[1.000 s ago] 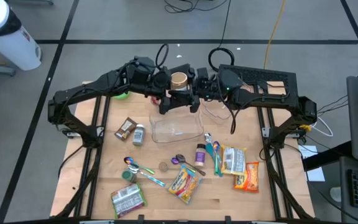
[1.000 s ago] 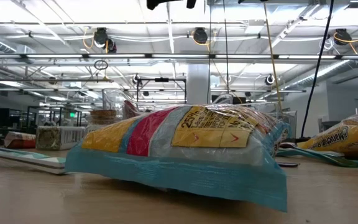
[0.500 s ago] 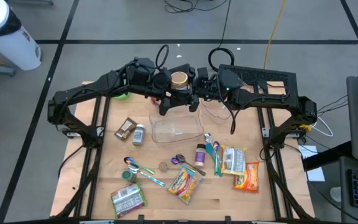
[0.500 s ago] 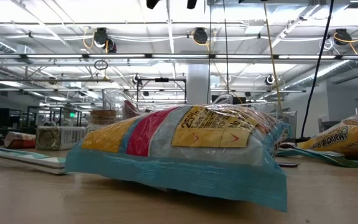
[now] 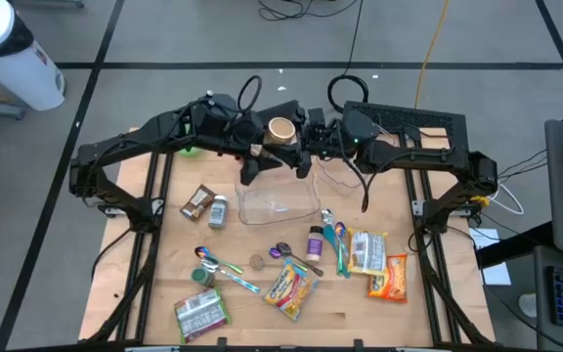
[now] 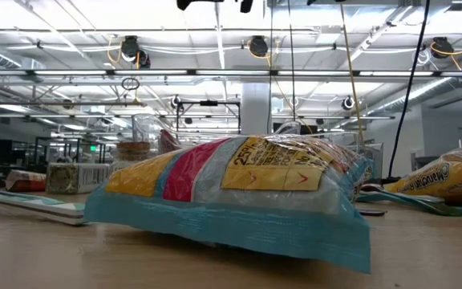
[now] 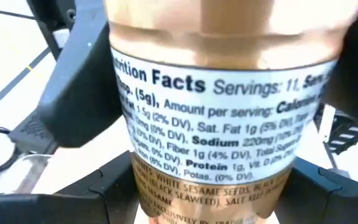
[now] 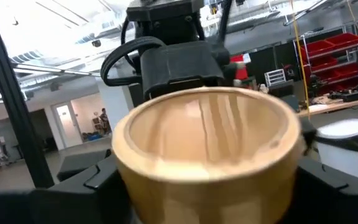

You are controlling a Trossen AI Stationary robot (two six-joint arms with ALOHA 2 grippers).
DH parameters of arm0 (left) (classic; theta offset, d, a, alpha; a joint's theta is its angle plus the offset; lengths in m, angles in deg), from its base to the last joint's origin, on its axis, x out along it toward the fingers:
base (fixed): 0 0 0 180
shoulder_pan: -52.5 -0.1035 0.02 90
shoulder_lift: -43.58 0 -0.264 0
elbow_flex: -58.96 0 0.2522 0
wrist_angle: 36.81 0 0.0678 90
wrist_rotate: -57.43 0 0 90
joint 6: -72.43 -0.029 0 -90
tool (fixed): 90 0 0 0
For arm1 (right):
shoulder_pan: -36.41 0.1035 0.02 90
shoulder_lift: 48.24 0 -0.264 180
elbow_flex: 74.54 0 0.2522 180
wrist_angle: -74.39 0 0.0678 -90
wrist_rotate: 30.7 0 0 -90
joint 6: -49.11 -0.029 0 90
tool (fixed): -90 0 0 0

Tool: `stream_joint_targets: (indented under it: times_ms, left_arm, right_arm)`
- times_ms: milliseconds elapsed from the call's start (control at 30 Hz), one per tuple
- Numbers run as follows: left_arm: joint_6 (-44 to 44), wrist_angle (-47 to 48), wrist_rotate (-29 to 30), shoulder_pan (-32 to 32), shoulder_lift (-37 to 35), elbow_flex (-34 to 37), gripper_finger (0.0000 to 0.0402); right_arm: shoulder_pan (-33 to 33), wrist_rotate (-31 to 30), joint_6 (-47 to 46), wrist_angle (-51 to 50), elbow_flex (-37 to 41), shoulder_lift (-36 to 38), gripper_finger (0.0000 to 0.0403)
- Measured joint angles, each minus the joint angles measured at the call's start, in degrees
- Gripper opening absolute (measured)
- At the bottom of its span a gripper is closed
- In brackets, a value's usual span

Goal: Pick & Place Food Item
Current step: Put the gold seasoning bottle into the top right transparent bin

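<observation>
A seasoning jar with a tan round lid and a white nutrition label is held in the air by my left gripper, above the table's far middle. My left gripper is shut on the jar from the table's left side. My right gripper is part open around it from the right side. In the high view the two grippers meet at the jar: the left gripper and the right gripper. My left gripper pinches the jar's labelled body near its lower end, one finger on each side. The jar stands clear of the table. My right gripper has the jar's tan round lid end between its two fingers. It looks onto the lid's face.
A clear plastic container lies on the table below the jar. Snack packets, spoons, small jars and a green item lie around. A large packet fills the low view.
My left gripper has shifted a little toward the table's left edge; the jar stays between the two grippers, clear of the table.
</observation>
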Motion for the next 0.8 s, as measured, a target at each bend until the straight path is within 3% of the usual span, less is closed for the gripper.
stream_joint_targets:
  times_ms: [433,800]
  left_arm:
    - [-2.7,11.9,1.8,0.2,-3.5,0.0,0.0279]
    - [-3.5,15.2,1.0,0.2,-4.4,0.0,0.0279]
  right_arm:
    - [-1.9,4.3,0.9,-8.9,-0.1,0.1,0.0293]
    - [-2.1,5.8,-0.7,-11.3,-0.1,0.1,0.0293]
